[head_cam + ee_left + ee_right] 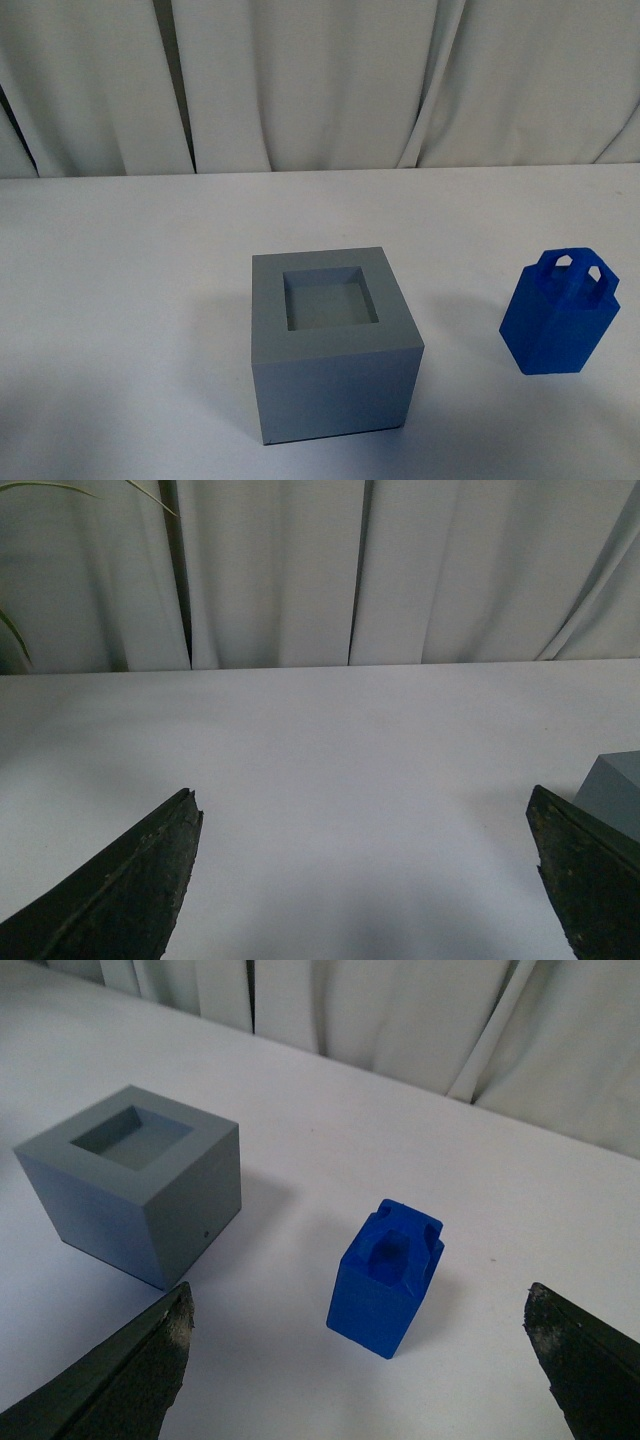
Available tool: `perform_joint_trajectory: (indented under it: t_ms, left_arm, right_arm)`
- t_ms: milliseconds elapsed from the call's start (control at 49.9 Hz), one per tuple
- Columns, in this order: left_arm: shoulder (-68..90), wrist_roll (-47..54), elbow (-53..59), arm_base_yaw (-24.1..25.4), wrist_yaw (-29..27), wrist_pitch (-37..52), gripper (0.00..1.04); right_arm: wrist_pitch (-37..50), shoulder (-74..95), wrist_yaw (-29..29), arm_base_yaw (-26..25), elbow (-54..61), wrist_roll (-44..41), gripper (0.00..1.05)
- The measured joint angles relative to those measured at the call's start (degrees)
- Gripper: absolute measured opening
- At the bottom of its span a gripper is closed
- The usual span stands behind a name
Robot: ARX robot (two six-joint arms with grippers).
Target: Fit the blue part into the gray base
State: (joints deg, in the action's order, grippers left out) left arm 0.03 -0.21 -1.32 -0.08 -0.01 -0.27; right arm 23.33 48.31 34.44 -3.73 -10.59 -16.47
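Front view, left to right: the white desk (pixel 120 300) runs across the frame under a pale curtain (pixel 320 80). The gray base (pixel 335 345) sits at lower centre, its square recess facing up with nothing in it. The blue part (pixel 560 315) stands on the desk at the right edge, loop handles on top, well apart from the base. Neither of my arms shows here.

Left wrist view: my left jaws stand wide apart, one dark tip at the lower left of the frame and one at the lower right, holding nothing, with bare desk between them. A corner of the gray base (pixel 615 790) peeks in at the right edge, just beside the right-hand tip.

Right wrist view: the gray base (pixel 135 1200) fills the left of the frame and the blue part (pixel 385 1280) stands at centre. My right jaws are spread wide at the lower corners, with the blue part framed between them, untouched.
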Motion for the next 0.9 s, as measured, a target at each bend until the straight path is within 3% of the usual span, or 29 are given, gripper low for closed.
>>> perform_joint_trajectory:
  t_ms: [301, 561, 902]
  left_arm:
    - [0.0, -0.02, 0.0, 0.0, 0.0, 0.0, 0.99]
    - [0.0, 0.0, 0.0, 0.0, -0.02, 0.0, 0.99]
    - [0.0, -0.02, 0.0, 0.0, 0.0, 0.0, 0.99]
  right_arm:
    - [-15.3, 20.24, -1.75, 6.69, -21.92, -10.88, 0.97]
    - [-45.38, 36.13, -1.36, 9.55, -51.01, -28.52, 0.97]
    - [-76.74, 52.72, -10.36, 10.36, -72.59, -53.13, 0.97]
